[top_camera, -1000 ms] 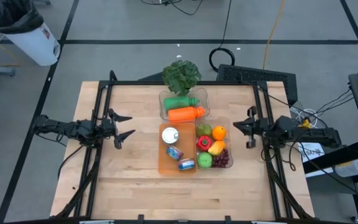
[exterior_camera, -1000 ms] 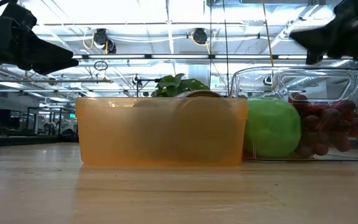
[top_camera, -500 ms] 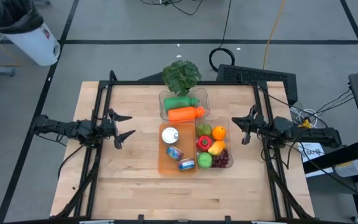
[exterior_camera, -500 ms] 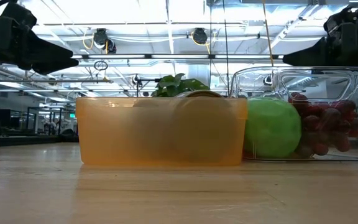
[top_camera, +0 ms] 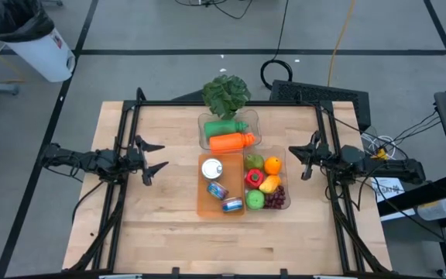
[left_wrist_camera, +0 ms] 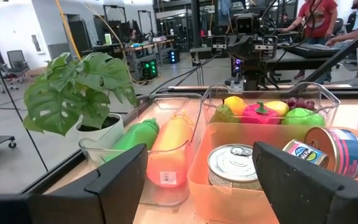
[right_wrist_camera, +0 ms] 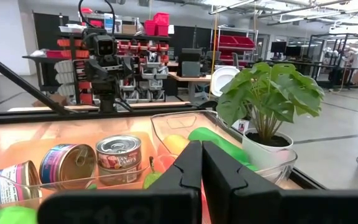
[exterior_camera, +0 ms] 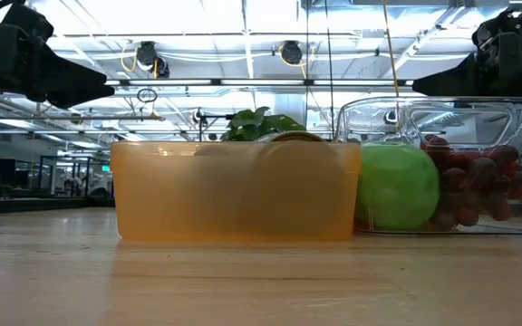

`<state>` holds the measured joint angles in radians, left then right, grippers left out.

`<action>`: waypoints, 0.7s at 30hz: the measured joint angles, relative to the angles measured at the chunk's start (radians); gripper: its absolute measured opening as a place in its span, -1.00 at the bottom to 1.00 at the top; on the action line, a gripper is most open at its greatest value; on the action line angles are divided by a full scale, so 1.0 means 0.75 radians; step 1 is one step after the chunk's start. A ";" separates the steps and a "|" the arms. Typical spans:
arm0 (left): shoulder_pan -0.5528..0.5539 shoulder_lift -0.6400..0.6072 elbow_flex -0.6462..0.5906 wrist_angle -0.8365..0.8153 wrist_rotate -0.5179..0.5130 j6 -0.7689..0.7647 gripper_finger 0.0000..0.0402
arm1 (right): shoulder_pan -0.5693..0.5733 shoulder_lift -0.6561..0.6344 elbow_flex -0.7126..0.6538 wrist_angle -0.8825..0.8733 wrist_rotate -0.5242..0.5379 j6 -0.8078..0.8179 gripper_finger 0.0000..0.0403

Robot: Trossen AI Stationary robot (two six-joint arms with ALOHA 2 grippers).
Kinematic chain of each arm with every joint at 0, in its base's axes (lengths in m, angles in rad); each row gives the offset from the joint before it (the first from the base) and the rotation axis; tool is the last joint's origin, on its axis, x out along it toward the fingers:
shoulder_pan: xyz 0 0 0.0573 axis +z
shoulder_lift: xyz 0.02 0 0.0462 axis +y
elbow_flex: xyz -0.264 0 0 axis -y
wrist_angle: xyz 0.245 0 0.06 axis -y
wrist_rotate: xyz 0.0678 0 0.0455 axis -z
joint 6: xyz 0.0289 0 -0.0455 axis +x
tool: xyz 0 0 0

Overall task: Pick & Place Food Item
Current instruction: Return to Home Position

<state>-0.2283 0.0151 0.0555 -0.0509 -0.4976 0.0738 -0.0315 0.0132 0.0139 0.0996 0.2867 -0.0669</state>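
Note:
In the middle of the table an orange bin [top_camera: 202,203] holds three cans [top_camera: 217,190]. Right of it, a clear bin [top_camera: 286,180] holds fruit: a red pepper [top_camera: 255,177], an orange [top_camera: 272,164], a green apple [top_camera: 255,200] and grapes [top_camera: 277,198]. Behind them, a clear bin [top_camera: 202,132] holds a green bottle [top_camera: 227,127] and an orange bottle [top_camera: 231,141]. My left gripper [top_camera: 156,157] [left_wrist_camera: 197,168] hovers open, left of the orange bin and facing it. My right gripper [top_camera: 299,159] [right_wrist_camera: 202,162] hovers shut, right of the fruit bin and facing it.
A potted plant [top_camera: 225,93] stands at the far edge behind the bottle bin. A black frame [top_camera: 122,186] runs along the table's left, right and far sides. Bare wood [top_camera: 169,232] lies near and to both sides of the bins. In the low view the orange bin [exterior_camera: 234,190] stands nearest.
My right gripper has shifted slightly toward the fruit bin and turned a little, then held still for the last half second. The bins and food have stayed put.

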 joint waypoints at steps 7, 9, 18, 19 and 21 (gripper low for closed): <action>0.000 0.000 0.000 0.000 0.000 0.000 0.53 | 0.000 0.000 0.000 0.000 -0.001 0.002 -1.00; 0.000 0.000 0.000 0.000 0.000 0.000 0.56 | 0.000 0.000 0.000 0.000 -0.001 0.001 -1.00; 0.000 0.000 0.000 0.000 0.000 0.000 0.61 | 0.000 0.000 0.000 0.000 -0.001 0.002 -1.00; 0.000 0.000 0.000 0.000 0.000 0.000 0.60 | 0.000 0.000 0.000 0.000 -0.001 0.002 -1.00; 0.000 0.000 0.000 0.000 0.000 0.000 0.58 | 0.000 0.000 0.000 0.000 -0.001 0.000 -1.00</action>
<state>-0.2284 0.0151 0.0555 -0.0509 -0.4976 0.0741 -0.0315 0.0132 0.0139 0.0998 0.2859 -0.0669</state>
